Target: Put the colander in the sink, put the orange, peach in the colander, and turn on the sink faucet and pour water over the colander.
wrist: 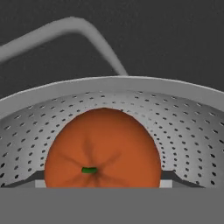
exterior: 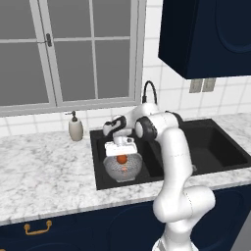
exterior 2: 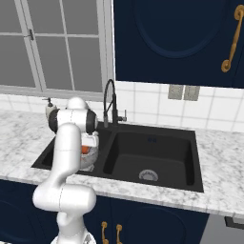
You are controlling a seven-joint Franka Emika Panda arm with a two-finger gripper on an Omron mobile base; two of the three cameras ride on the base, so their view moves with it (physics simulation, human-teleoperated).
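One fruit in play: orange (exterior: 121,160) pinched in the gripper (exterior: 121,155), jaws set wide and pressed to its two sides (grip reads firm, no gap seen). Hanging just inside the mouth of the colander (exterior: 122,172), above its floor; cannot tell from the left base view whether touching the mesh. In the hand view, orange (wrist: 101,148) dead centre, green stem spot facing the camera, dark fingertips (wrist: 38,181) peeking out at either flank, perforated colander (wrist: 183,118) wall curving behind and around.

Colander sitting upright in the left basin of the black sink (exterior: 223,147), near the front wall. Right basin seen in the right base view with a round silver drain (exterior 2: 148,175). From that side, colander (exterior 2: 91,161) and orange (exterior 2: 85,149) mostly hidden behind the white arm.

Black gooseneck faucet (exterior: 148,91) standing at the back of the sink between the basins, arched spout up; no water visible. Beige soap dispenser (exterior: 75,128) on the marble counter (exterior: 44,166), left of the sink, below the window (exterior: 73,49). Navy cabinets above and below.
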